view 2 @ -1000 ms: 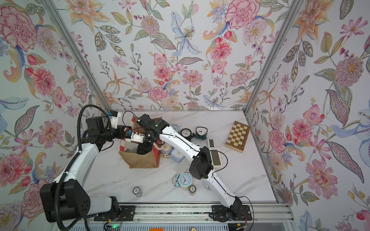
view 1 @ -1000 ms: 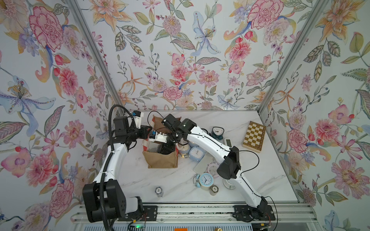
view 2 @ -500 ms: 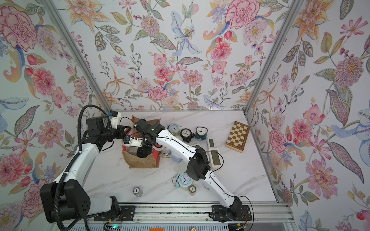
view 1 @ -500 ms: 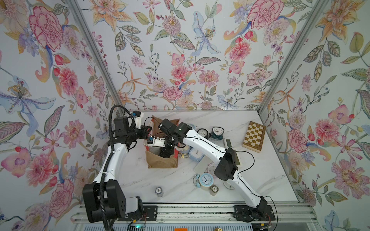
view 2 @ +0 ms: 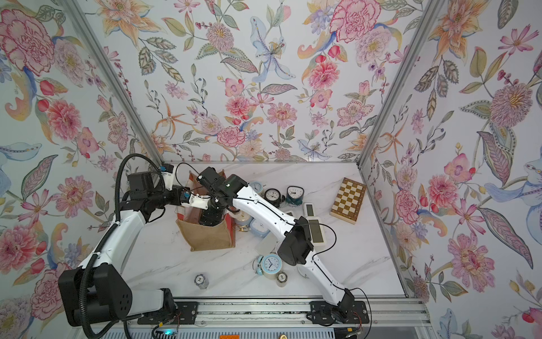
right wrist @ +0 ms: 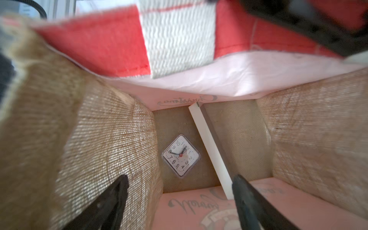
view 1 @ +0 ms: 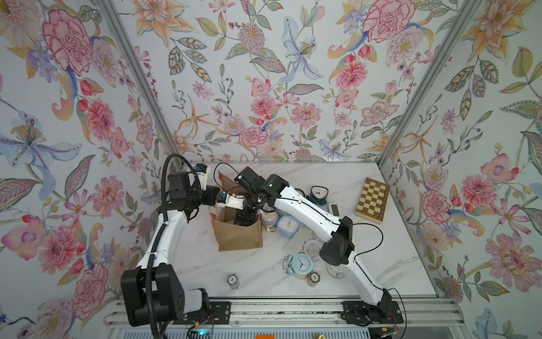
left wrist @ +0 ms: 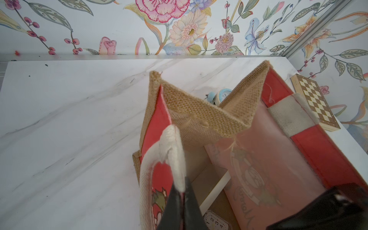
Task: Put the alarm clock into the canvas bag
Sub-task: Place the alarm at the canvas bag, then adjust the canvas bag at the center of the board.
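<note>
Alarm clock point(right wrist: 180, 155) lies on the canvas bag's point(view 1: 237, 237) floor; right gripper point(right wrist: 180, 178), jaws apart and empty, should rise straight out of the bag, left gripper point(left wrist: 182, 191) clamped on its handle point(left wrist: 173, 143)

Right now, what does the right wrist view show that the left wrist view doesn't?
Right wrist only: the right hand, open, and the square clock's whole face. Left wrist only: the left hand shut on the handle, the chessboard, a blue clock outside the bag. Both: the bag's inside, the square clock on its floor, the white slab.
</note>
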### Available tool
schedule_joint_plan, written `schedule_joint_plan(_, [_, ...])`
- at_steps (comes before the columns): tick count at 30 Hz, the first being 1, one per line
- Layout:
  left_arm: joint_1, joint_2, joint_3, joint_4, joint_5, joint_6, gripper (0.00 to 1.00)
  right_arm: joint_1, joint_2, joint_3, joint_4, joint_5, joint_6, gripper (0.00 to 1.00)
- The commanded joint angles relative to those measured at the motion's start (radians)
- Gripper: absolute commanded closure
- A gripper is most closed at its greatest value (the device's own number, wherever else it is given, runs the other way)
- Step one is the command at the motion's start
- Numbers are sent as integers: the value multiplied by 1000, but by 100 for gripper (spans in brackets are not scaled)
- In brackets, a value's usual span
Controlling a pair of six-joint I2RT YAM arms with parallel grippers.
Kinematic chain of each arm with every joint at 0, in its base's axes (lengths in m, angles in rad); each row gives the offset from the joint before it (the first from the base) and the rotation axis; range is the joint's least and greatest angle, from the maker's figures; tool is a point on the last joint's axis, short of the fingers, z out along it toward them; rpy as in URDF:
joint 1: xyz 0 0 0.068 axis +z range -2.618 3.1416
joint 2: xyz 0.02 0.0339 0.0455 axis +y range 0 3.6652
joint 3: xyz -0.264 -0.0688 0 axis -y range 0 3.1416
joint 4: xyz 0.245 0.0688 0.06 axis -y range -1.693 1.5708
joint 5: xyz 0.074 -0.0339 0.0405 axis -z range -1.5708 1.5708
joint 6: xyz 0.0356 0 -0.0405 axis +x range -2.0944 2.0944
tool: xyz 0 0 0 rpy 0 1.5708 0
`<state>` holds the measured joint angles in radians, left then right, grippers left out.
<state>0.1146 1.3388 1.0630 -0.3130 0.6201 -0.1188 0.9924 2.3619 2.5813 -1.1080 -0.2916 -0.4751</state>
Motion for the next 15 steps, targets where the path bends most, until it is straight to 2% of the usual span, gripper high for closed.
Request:
schedule_joint_plan(1, [-10,0,28,-60,-66,40,95,-15,-94,-4,34,-12,115,17])
schedule_joint_plan(11, [-9,-23,40,-104,-143,71,96,-120,-180,-21,85,120,573,26])
schedule_joint_plan(15, [-9,-27,35,-97,-140,65,95,-174,-181,-79,86,125,699,27])
